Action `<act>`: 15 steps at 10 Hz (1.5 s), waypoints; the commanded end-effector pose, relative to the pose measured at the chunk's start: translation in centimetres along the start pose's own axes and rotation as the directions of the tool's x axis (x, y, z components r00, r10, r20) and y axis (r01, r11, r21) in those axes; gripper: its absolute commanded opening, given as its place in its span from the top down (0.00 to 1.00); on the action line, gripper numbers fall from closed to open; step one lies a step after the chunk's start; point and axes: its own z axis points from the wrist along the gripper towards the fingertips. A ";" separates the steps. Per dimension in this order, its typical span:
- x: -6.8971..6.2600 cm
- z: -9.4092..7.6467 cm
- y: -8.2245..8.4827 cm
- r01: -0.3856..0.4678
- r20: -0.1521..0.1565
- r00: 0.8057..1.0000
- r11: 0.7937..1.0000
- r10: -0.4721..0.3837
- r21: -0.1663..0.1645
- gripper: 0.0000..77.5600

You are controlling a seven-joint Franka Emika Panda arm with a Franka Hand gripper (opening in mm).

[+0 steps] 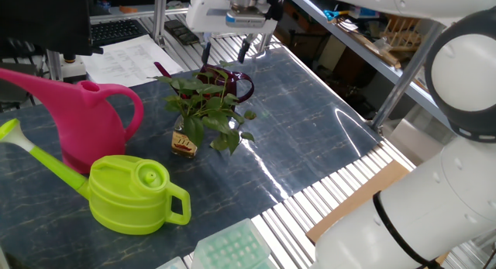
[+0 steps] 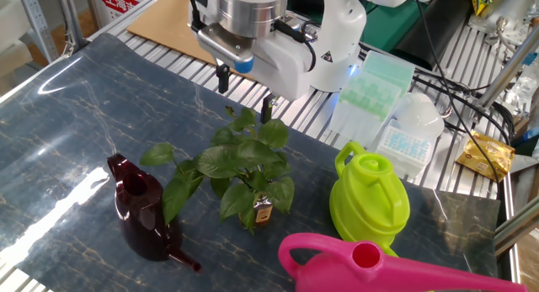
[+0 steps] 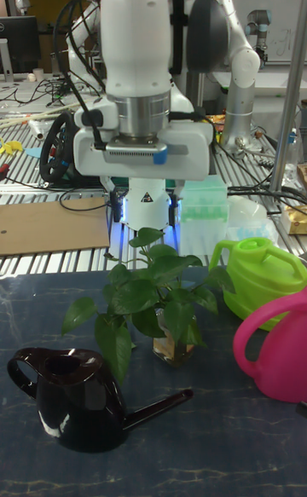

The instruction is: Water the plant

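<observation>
The pink watering can (image 1: 85, 118) and the green one (image 2: 369, 199) stand beside the plant (image 2: 244, 170); the maroon can (image 2: 139, 212) sits on its other side, spout pointing past the bottle. The gripper (image 2: 245, 92) hangs above the plant, fingers wide, empty. Bottle label half hidden by leaves

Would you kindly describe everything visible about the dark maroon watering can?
The watering can is small, glossy and dark maroon, looking like translucent plastic. It has a round body, an open top, a loop handle and a thin straight spout. It stands upright on the table beside the plant, whose leaves overhang it. Nothing grips it.
</observation>
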 end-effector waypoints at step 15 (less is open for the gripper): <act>-5.7 -1.1 -3.1 -0.143 0.001 0.990 0.990 0.143 -0.005 0.00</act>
